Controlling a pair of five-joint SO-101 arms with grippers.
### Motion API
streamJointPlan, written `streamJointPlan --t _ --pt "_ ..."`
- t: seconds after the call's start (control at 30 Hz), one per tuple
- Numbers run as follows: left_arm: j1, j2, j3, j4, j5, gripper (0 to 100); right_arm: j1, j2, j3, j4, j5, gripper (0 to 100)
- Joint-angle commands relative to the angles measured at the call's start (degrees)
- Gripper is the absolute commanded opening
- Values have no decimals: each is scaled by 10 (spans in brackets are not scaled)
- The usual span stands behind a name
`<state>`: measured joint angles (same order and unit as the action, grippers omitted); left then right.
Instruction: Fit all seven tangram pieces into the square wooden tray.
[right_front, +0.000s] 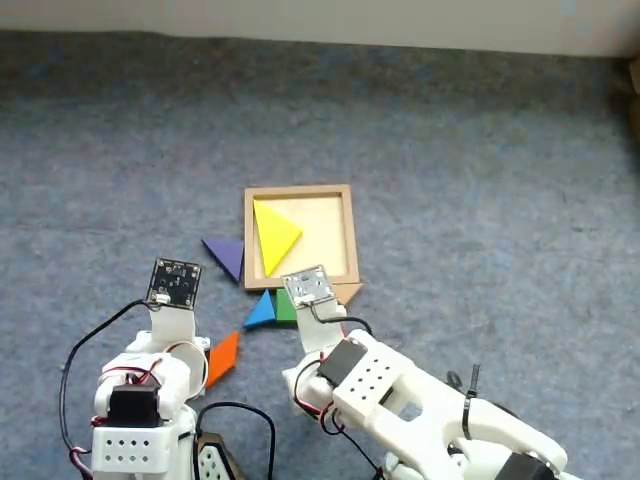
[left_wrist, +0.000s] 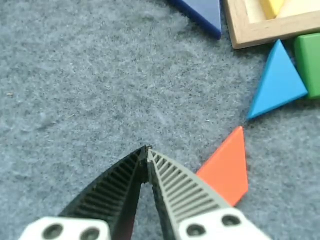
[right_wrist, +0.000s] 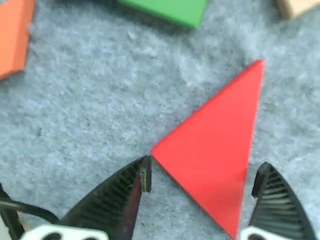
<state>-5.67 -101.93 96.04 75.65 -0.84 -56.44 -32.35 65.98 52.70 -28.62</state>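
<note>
- Right gripper (right_wrist: 204, 175): spread wide, jaws either side of the red triangle (right_wrist: 215, 150) lying flat between them.
- Left gripper (left_wrist: 147, 152): clenched, empty; orange piece (left_wrist: 227, 167) just beside it.
- Tray (right_front: 300, 190): beyond both grippers, holding a yellow triangle (right_front: 275, 235).

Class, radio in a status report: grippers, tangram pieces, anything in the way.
Left gripper shut, empty, beside orange piece. Right gripper open over red triangle. Yellow triangle in tray. Nothing blocking seen.
</note>
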Motion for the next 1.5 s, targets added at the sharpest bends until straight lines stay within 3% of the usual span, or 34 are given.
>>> streamJointPlan --t 0.0,0.9,1.1,1.33,1.47 --pt "-6 -23 11 4 -3 7 -3 0 -22 -41 -6 316" --pt "-6 -23 11 4 -3 7 -3 24 28 -78 -21 313" --pt "-6 -23 11 4 -3 7 16 99 18 -75 -22 313" --pt "-6 -23 11 4 -3 7 19 63 7 -41 -21 313" --pt "-6 -23 11 4 -3 7 19 51 11 -36 -18 252"
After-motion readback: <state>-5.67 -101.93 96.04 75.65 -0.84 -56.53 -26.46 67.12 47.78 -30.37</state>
